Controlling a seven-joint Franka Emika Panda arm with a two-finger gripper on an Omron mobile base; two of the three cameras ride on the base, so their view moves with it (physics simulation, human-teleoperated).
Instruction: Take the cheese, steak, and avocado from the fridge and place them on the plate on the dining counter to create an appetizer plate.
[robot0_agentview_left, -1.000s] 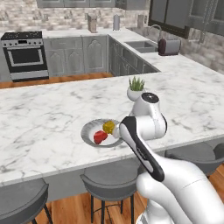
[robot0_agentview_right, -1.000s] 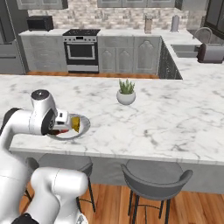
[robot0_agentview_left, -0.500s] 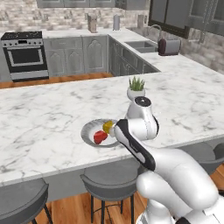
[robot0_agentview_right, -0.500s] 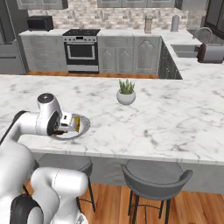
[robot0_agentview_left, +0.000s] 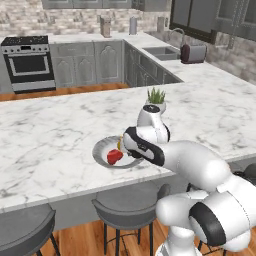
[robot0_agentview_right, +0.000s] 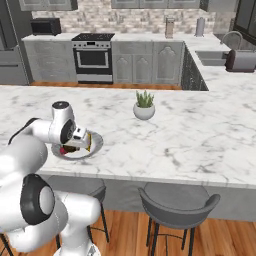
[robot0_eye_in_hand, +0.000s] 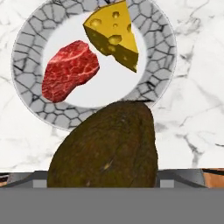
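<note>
Avocado (robot0_eye_in_hand: 107, 146) pinched between wide-spread fingers, poised at near rim of plate (robot0_eye_in_hand: 26, 48); steak (robot0_eye_in_hand: 70, 70) and cheese (robot0_eye_in_hand: 114, 35) lie beyond on it; avocado likely firm, smooth, rolls readily; best held across its middle.

Fingers at the sides, plate's near rim behind the avocado (robot0_eye_in_hand: 105, 148).

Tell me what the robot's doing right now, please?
Gripper carrying avocado over plate. Cheese and steak already on plate. Nothing in the way.
</note>
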